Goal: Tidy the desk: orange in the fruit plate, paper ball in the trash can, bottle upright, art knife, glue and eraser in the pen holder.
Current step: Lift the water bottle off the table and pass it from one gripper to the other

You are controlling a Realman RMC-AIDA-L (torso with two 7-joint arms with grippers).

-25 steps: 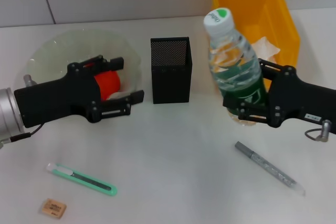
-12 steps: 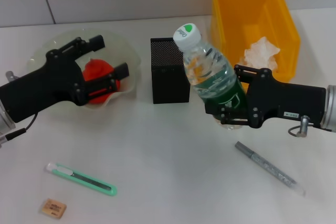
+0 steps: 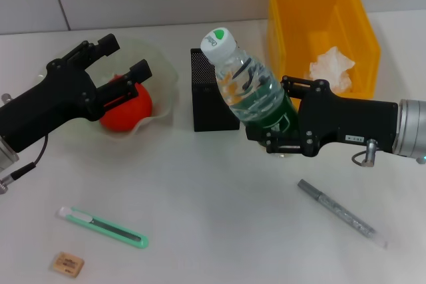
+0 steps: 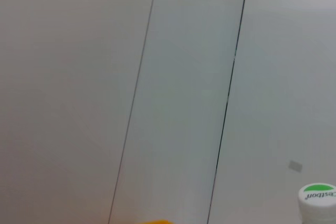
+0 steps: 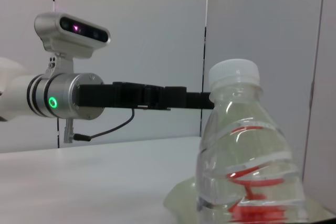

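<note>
The orange (image 3: 125,106) lies in the clear fruit plate (image 3: 168,78) at the left. My left gripper (image 3: 126,58) hangs open well above it, holding nothing. My right gripper (image 3: 279,119) is shut on the lower part of the bottle (image 3: 245,84), which is held tilted with its green-and-white cap toward the pen holder (image 3: 205,101), a black mesh box partly hidden behind it. The paper ball (image 3: 331,66) rests in the yellow trash can (image 3: 323,4). The green art knife (image 3: 103,226) and the eraser (image 3: 68,263) lie front left, and the grey glue stick (image 3: 341,213) front right. The right wrist view shows the bottle (image 5: 247,150) close up.
A white tiled wall runs behind the table. The left arm (image 5: 131,95) shows beyond the bottle in the right wrist view. The left wrist view shows mostly wall, with the bottle's cap (image 4: 317,195) at one corner.
My left gripper rose back from the orange in the plate, open. My right gripper carried the bottle leftward, in front of the pen holder, tilting it further.
</note>
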